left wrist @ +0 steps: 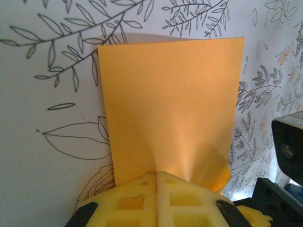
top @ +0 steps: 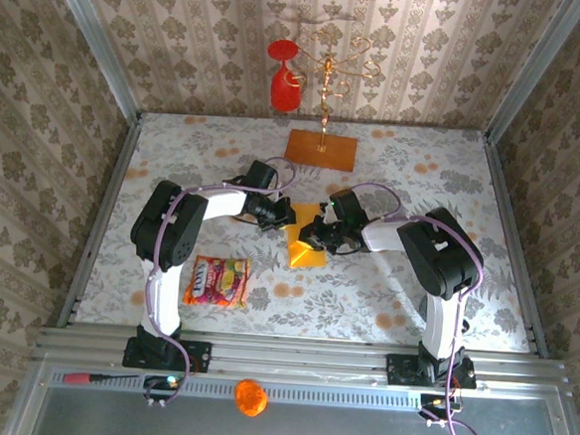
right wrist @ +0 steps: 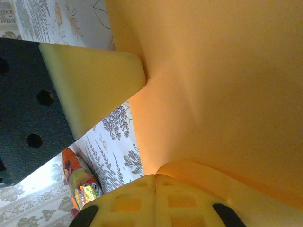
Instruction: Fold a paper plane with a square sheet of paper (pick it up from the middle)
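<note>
The square sheet of paper (top: 313,255) is yellow-orange and lies at the table's middle, between both arms. My left gripper (top: 288,217) is shut on its near edge, with the yellow pads (left wrist: 142,198) pressed together and the sheet (left wrist: 170,104) spreading away from them. My right gripper (top: 314,237) is shut on the same sheet (right wrist: 222,80), with its pads (right wrist: 137,203) closed where a rounded curl of paper rises. The left finger (right wrist: 92,87) touches the sheet's edge in the right wrist view. A paper plane is out of view.
A colourful snack packet (top: 218,280) lies front left, also seen as the packet (right wrist: 80,182). A brownish-orange board (top: 321,148) with a gold stand and a hanging red glass (top: 283,78) stands at the back. An orange ball (top: 250,396) and a red-handled tool (top: 90,376) rest on the front rail.
</note>
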`<state>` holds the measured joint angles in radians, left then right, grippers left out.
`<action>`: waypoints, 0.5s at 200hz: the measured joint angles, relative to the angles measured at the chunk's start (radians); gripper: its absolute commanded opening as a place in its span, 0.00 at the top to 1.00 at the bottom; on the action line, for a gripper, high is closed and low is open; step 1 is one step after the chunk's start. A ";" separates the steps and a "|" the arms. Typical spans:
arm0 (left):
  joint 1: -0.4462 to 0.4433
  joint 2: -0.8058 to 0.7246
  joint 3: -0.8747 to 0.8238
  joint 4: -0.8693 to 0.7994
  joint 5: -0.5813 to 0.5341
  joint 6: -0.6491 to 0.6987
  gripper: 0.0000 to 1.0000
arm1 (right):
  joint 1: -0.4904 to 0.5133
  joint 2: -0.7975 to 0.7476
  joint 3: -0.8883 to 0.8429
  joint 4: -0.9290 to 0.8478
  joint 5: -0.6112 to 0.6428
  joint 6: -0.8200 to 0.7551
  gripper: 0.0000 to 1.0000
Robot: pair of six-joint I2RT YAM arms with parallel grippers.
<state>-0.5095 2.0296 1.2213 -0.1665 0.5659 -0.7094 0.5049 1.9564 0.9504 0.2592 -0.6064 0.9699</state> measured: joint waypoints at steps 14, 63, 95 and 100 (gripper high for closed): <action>0.000 0.000 0.000 0.000 0.000 0.000 0.92 | 0.000 0.000 0.000 0.004 0.000 0.000 0.99; 0.000 0.000 0.000 0.000 0.000 0.000 0.92 | 0.000 0.001 0.000 0.008 0.000 0.003 0.99; 0.000 0.000 0.000 0.000 0.000 0.000 0.92 | 0.000 0.010 0.000 0.036 0.000 0.011 0.99; 0.000 0.000 0.000 0.000 0.000 0.000 0.92 | 0.000 0.011 0.000 0.039 0.000 0.015 0.99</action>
<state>-0.5095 2.0296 1.2213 -0.1665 0.5663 -0.7094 0.5049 1.9675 0.9504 0.2985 -0.6067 0.9848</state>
